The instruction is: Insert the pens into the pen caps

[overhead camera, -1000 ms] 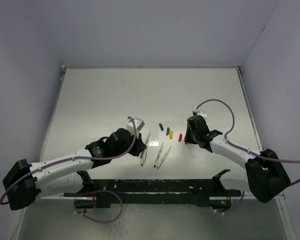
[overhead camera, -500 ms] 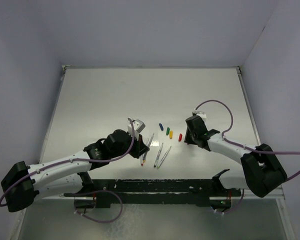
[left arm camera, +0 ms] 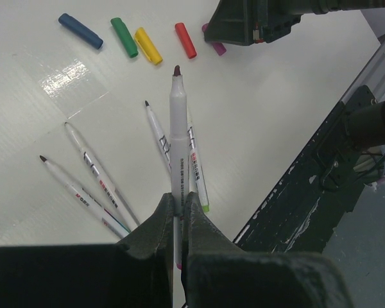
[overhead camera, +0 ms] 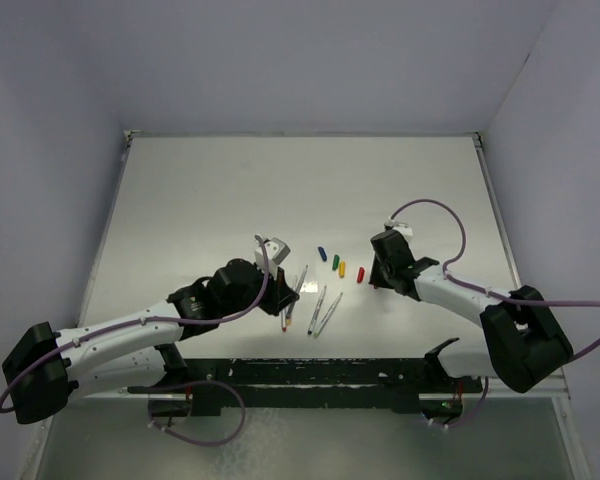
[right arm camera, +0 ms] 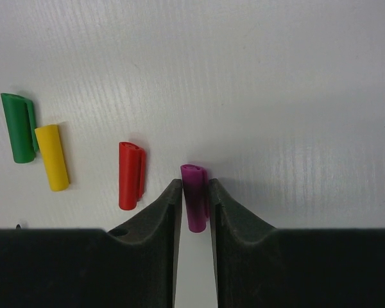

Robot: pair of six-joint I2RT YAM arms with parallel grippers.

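My left gripper (left arm camera: 178, 197) is shut on a white pen (left arm camera: 178, 128) and holds it above the table, dark tip pointing toward the caps. It is left of the caps in the top view (overhead camera: 283, 285). Several more pens (left arm camera: 93, 170) lie on the table under it. The blue (left arm camera: 80, 31), green (left arm camera: 124, 36), yellow (left arm camera: 147, 45) and red (left arm camera: 185, 40) caps lie in a row. My right gripper (right arm camera: 195, 186) is down at the table with its fingers against both sides of the purple cap (right arm camera: 194, 196), which lies right of the red cap (right arm camera: 129, 174).
A small patch of clear tape (left arm camera: 67, 77) shines on the table near the blue cap. The black frame rail (overhead camera: 320, 385) runs along the near table edge. The loose pens (overhead camera: 325, 310) lie just in front of the caps.
My left gripper has shifted slightly right and toward the caps with the pen in it. My right gripper has stayed in place at the purple cap.
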